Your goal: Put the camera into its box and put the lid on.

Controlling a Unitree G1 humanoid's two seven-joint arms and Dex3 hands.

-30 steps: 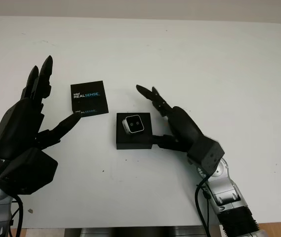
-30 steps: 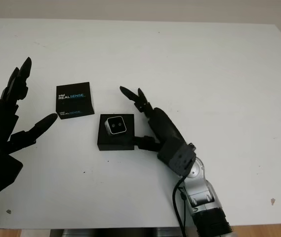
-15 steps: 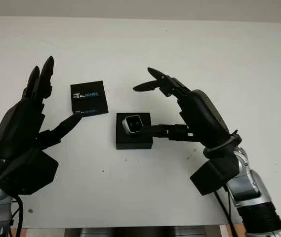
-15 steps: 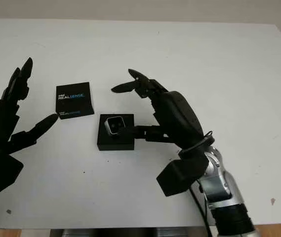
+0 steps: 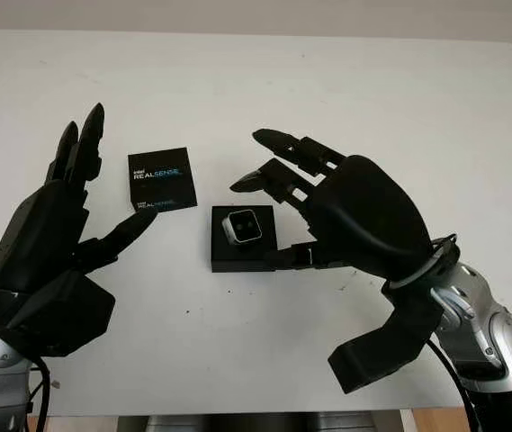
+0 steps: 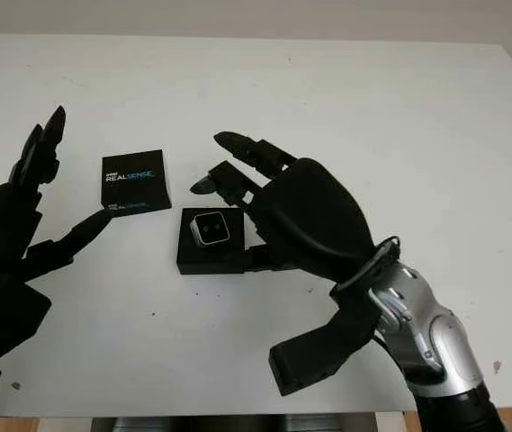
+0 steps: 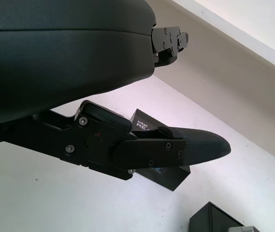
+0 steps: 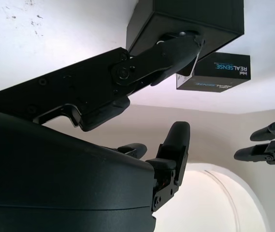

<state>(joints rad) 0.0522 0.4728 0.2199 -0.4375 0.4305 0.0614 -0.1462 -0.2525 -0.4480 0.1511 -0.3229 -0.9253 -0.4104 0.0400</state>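
Note:
The small silver camera (image 5: 243, 227) sits in the open black box (image 5: 242, 256) at the table's middle. The lid (image 5: 161, 179), black with white Intel RealSense print, lies flat just left of and beyond the box. My right hand (image 5: 269, 202) is open and raised over the box's right side, its fingers reaching above the camera and its thumb (image 8: 176, 48) running along the box's (image 8: 190, 19) near right edge. My left hand (image 5: 116, 171) is open to the left of the lid, thumb tip (image 5: 148, 219) at the lid's near left corner. The left wrist view has the lid (image 7: 172, 176) behind the thumb.
The white table (image 5: 372, 108) stretches wide behind and to the right of both hands. Its front edge (image 5: 238, 416) runs close beneath the forearms. Small dark specks mark the surface near the box.
My right hand has risen from the table and swung up and right, now looming over the box's right side. The left hand has barely shifted. Box, camera and lid stay put.

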